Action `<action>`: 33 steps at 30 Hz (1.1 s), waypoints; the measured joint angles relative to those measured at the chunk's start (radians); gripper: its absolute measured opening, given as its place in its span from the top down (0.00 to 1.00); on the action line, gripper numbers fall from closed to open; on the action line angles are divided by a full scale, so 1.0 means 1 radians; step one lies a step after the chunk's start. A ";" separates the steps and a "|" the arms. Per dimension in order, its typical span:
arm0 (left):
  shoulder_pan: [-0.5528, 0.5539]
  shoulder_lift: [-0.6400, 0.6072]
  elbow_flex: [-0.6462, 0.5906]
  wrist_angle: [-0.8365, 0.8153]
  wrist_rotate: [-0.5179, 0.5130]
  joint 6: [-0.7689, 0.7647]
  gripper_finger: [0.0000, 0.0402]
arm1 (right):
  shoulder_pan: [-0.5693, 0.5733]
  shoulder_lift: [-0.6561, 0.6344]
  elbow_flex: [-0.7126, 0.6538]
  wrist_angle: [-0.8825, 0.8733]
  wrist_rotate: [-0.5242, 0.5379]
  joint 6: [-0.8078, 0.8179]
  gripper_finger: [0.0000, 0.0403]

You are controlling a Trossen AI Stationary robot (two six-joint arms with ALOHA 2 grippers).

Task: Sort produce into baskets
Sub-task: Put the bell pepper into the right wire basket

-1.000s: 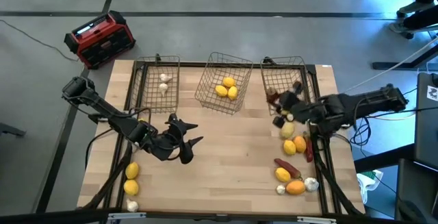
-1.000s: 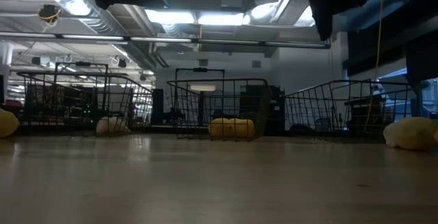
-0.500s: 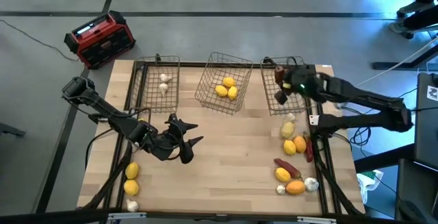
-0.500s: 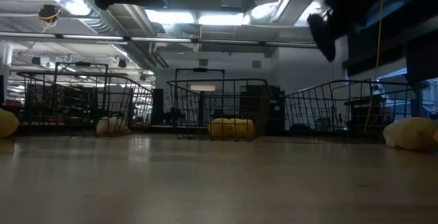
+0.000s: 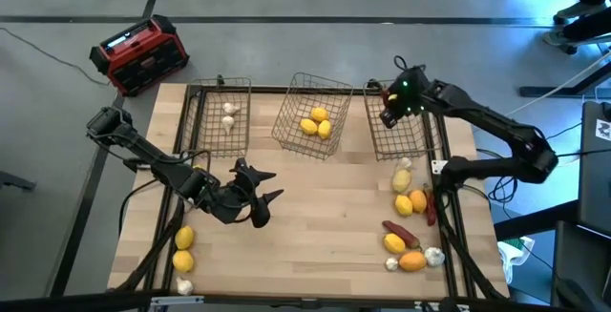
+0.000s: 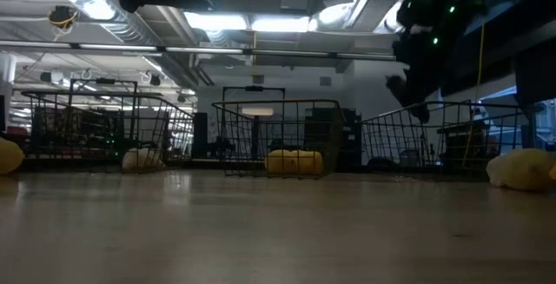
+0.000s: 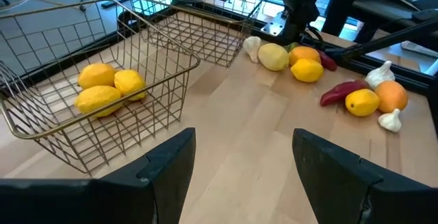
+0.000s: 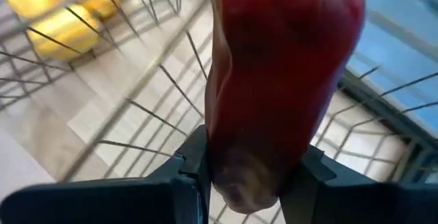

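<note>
Now, left gripper (image 5: 260, 197): dark fingers spread, empty, above bare wood table (image 5: 325, 217) | middle wire-mesh basket (image 5: 310, 112): smooth yellow oval lemons (image 5: 316, 123) | right gripper (image 5: 389, 114): pinches a glossy dark red elongated pepper (image 8: 274, 94) above the right wire-mesh basket (image 5: 406, 131).

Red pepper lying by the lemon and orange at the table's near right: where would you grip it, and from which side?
Grip the red pepper across its narrow middle, coming straight down from above. It lies flat and elongated on the table, slanting, so set the jaws across its length. A lemon sits at its near end, probably leaving little room there; the middle looks clearest.
</note>
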 joint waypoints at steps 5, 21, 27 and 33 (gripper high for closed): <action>0.000 0.000 0.000 0.000 -0.006 0.004 0.40 | -0.071 0.078 0.000 -0.001 -0.101 -0.005 0.72; 0.000 0.000 0.000 -0.001 -0.023 -0.002 0.40 | -0.105 0.291 0.000 0.036 -0.188 -0.031 0.72; 0.000 0.000 0.000 -0.001 -0.023 -0.010 0.40 | -0.104 0.365 0.000 0.053 -0.192 -0.031 0.72; 0.000 0.000 0.000 -0.001 -0.024 -0.011 0.40 | -0.104 0.413 0.001 0.055 -0.209 -0.046 0.72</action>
